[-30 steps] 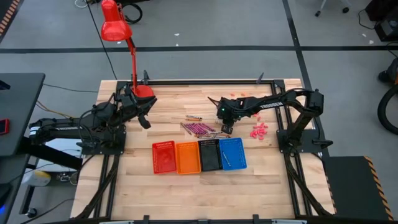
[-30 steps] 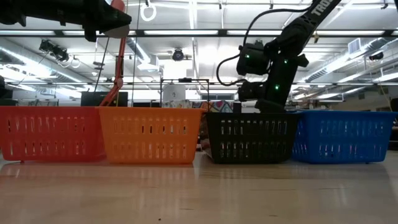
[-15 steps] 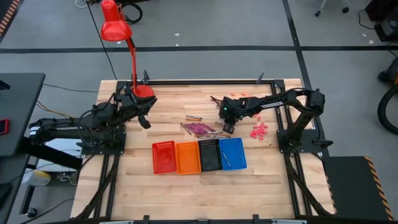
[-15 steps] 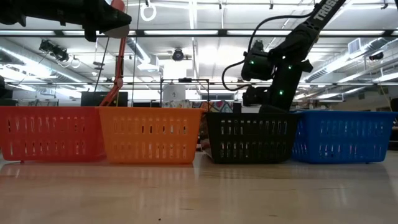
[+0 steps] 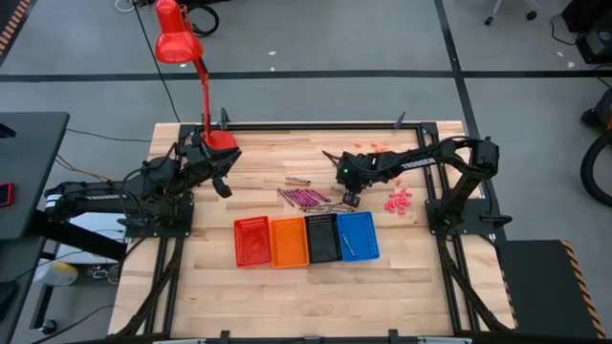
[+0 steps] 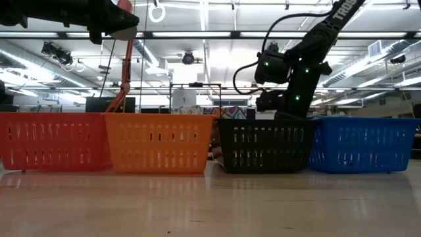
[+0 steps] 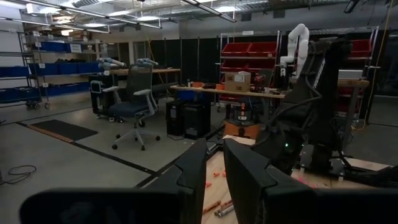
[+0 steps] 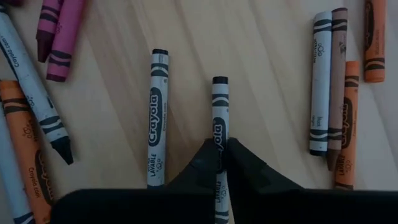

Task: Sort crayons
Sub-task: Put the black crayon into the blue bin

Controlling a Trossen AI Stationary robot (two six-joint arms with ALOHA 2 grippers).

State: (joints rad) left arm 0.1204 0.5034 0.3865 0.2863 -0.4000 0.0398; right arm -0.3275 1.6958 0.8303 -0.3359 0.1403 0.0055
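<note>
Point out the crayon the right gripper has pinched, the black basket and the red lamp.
pinched crayon [image 8: 219, 109]: right wrist view, its paper label.
black basket [image 5: 321, 238]: high view, its floor.
red lamp [image 5: 173, 41]: high view, its shade.

Past the left gripper, its two dark fingers a narrow gap apart, we saw a few crayons on the worktop, the other dark arm, and beyond, office chairs and red bins.
</note>
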